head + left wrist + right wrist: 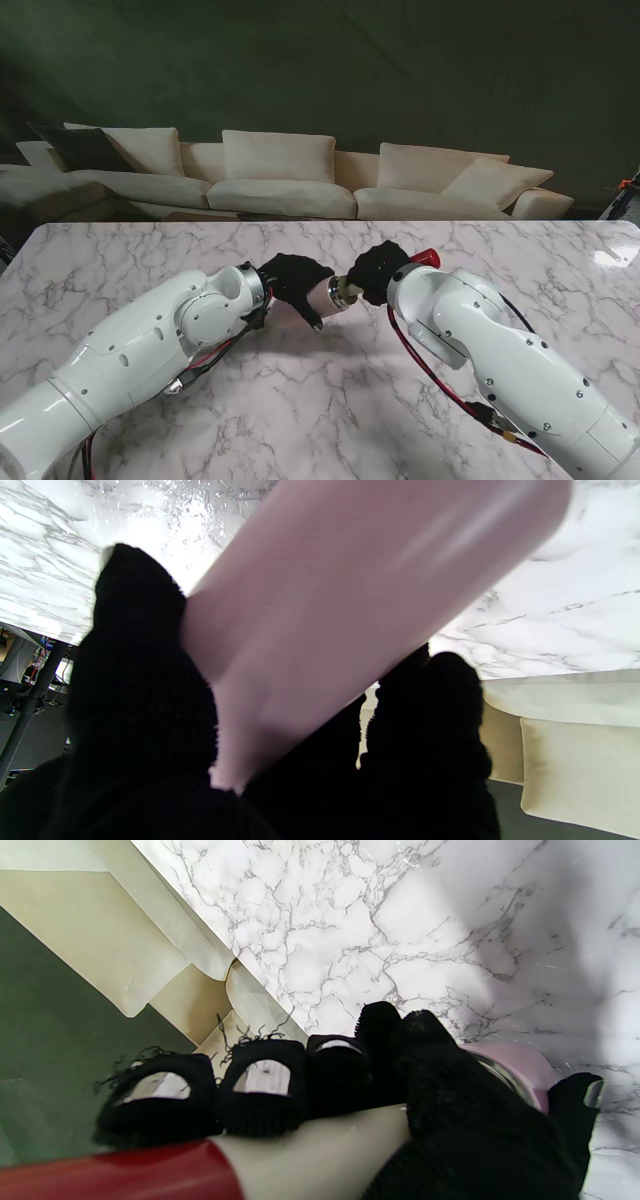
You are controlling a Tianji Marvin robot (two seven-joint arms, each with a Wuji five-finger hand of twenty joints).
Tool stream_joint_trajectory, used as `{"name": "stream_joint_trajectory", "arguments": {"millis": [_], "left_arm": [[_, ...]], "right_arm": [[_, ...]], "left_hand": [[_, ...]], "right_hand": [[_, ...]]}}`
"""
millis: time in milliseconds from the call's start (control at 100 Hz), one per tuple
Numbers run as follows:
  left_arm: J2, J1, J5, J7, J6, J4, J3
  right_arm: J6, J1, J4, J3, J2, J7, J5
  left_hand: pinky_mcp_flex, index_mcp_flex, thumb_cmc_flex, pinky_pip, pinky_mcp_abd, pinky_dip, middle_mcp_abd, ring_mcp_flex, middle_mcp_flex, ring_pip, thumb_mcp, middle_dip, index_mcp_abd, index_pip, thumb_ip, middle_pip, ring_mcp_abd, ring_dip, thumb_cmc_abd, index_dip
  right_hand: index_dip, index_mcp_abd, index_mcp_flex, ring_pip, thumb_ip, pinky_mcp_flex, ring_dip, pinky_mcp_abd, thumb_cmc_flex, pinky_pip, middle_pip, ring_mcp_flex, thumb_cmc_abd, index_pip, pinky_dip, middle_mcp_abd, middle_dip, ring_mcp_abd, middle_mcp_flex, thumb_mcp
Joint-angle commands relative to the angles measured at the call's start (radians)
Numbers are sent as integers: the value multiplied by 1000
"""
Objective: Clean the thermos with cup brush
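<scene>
Marble table point(300, 400), cream sofa point(280, 175) behind

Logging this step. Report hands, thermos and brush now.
Left hand shut on pink thermos, held off the table. Right hand shut on cup brush, at thermos mouth. Nothing in the way.

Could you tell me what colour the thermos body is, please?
Pale pink thermos, clearest in the left wrist view.
</scene>
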Motion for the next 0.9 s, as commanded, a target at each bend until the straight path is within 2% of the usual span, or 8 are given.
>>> {"name": "stream_joint_trajectory", "arguments": {"millis": [0,140,210,330,460,510,690,890], "left_arm": [[-20,-17,-9,2,-5,-33,-4],[-21,-18,-11,2,-4,-33,-1],[-21,-19,-10,2,-5,-32,1],[-20,-21,-11,-2,-4,-28,8],[-20,-21,-12,-2,-2,-23,13],[-21,-21,-12,-2,-2,-23,14],[-21,-21,-14,0,-1,-22,16],[-21,-18,-12,1,-2,-23,13]], "right_arm": [[-5,-9,3,-19,-11,2,1],[-10,-11,2,-21,-11,-7,-19],[-27,-17,-2,-16,-10,-23,-49],[-96,-41,-19,10,-4,-77,-138],[-146,-68,-42,37,3,-119,-214],[-160,-75,-42,46,8,-165,-245],[-175,-96,-41,76,19,-281,-301],[-213,-121,-51,121,36,-390,-368]], "left_hand": [[55,115,345,58,-99,-16,-50,145,59,238,399,57,-177,124,26,84,-67,68,379,49],[55,113,343,59,-99,-16,-52,145,59,238,401,58,-178,123,25,84,-68,68,379,48],[55,113,343,59,-99,-17,-52,145,60,238,402,58,-178,123,25,84,-69,68,379,48],[55,112,342,59,-99,-17,-52,145,59,238,402,58,-179,124,25,84,-69,68,379,48],[55,113,341,59,-99,-17,-53,144,58,238,403,59,-180,124,24,83,-69,69,379,49],[55,112,342,59,-99,-17,-53,144,58,239,403,59,-179,124,25,83,-69,69,379,48],[55,112,341,59,-99,-18,-52,144,59,239,404,59,-179,124,24,83,-70,70,380,48],[55,112,341,59,-99,-18,-53,143,58,239,404,60,-178,124,24,83,-69,70,379,48]], "right_hand": [[0,-40,-5,339,17,68,93,-69,52,361,-11,62,60,-15,91,7,3,-119,25,-9],[0,-55,-30,265,22,56,59,-31,65,287,-44,64,76,-18,61,14,-12,-101,-17,-35],[-15,-72,-81,113,28,23,-29,69,68,126,-112,64,87,-41,-23,17,-41,-50,-97,-52],[-95,-76,-180,-270,35,-198,-219,42,-66,-36,-282,58,21,-106,-34,15,-150,-14,-258,28],[-47,-52,-199,-550,89,-392,-206,-23,-256,-140,-394,-186,13,-297,4,32,-236,8,-454,75],[32,-49,-200,-600,127,-446,-195,-36,-301,-170,-411,-261,10,-360,16,39,-258,9,-511,73],[55,-44,-194,-717,124,-605,-245,-22,-337,-272,-459,-429,-11,-387,5,58,-309,38,-607,51],[39,-27,-236,-943,121,-770,-394,26,-414,-426,-525,-598,-24,-444,-31,94,-409,84,-727,15]]}}
